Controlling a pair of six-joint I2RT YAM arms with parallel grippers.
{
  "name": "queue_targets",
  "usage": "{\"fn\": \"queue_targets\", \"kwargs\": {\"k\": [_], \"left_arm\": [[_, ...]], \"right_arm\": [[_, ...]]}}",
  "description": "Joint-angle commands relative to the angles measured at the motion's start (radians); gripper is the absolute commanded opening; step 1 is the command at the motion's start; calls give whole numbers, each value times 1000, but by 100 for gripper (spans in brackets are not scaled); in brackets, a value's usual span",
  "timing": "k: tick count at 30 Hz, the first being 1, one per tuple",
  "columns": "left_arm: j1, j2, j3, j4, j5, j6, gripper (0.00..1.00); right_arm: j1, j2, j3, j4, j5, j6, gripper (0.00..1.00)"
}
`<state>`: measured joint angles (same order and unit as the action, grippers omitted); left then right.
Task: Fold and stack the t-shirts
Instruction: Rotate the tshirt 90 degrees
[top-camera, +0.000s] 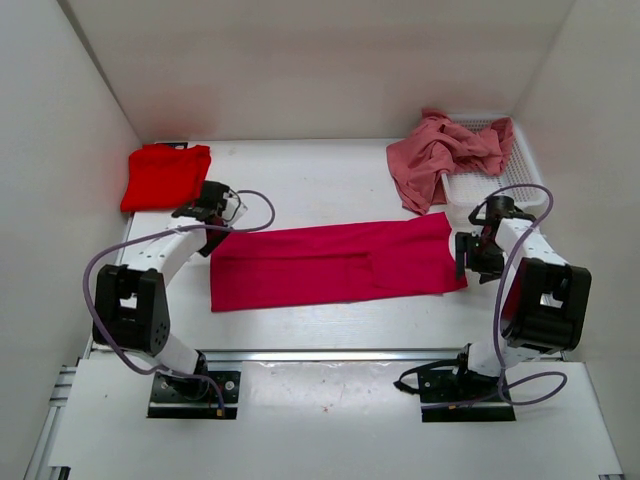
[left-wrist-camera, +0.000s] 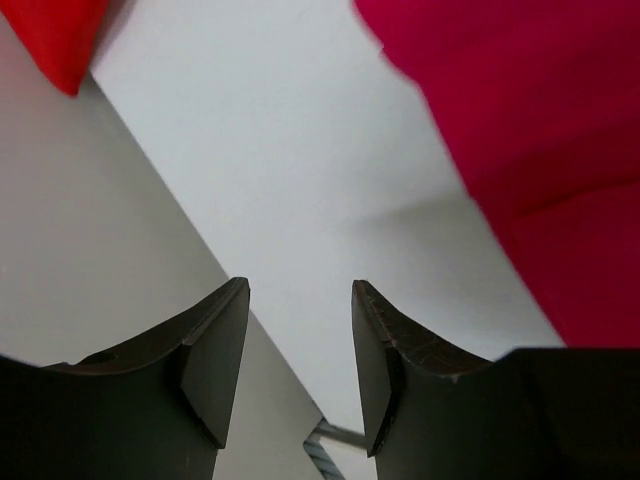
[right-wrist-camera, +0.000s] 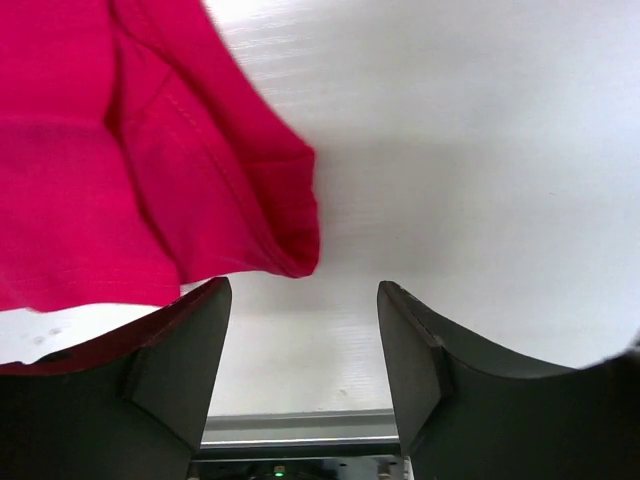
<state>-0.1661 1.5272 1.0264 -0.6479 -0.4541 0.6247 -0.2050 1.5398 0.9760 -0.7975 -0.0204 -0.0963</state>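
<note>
Crimson shirt lies folded into a long strip across the middle of the desk, an open tool at each end.

The red shirt sits folded at the upper left of the overhead frame, and the pink shirt lies crumpled at the upper right, draped partly over the white basket. The left tool is near the strip's upper left corner, jaws apart and empty. The right tool is at the strip's right end, jaws apart and empty, with the hem corner just ahead of them.

Overhead, wrist close-ups — shared crimson t-shirt
</note>
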Motion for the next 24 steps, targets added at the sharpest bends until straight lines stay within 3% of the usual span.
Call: {"fn": "queue_targets", "kwargs": {"k": [1,6,11,16,24], "left_arm": [[-79,22,38,-10,64,-39,57],[-81,100,43,16,17,-52,61],[17,142,119,-41,101,-135,61],[-6,152,112,-42,109,-164,63],[45,183,161,-68,157,-220,66]], "right_arm": [[-16,-3,16,0,-140,17,60],[-19,22,12,29,-225,32,63],[-30,58,-16,72,-158,67,61],[-14,105,-11,96,-76,76,59],[15,144,-5,123,-92,83,44]]}}
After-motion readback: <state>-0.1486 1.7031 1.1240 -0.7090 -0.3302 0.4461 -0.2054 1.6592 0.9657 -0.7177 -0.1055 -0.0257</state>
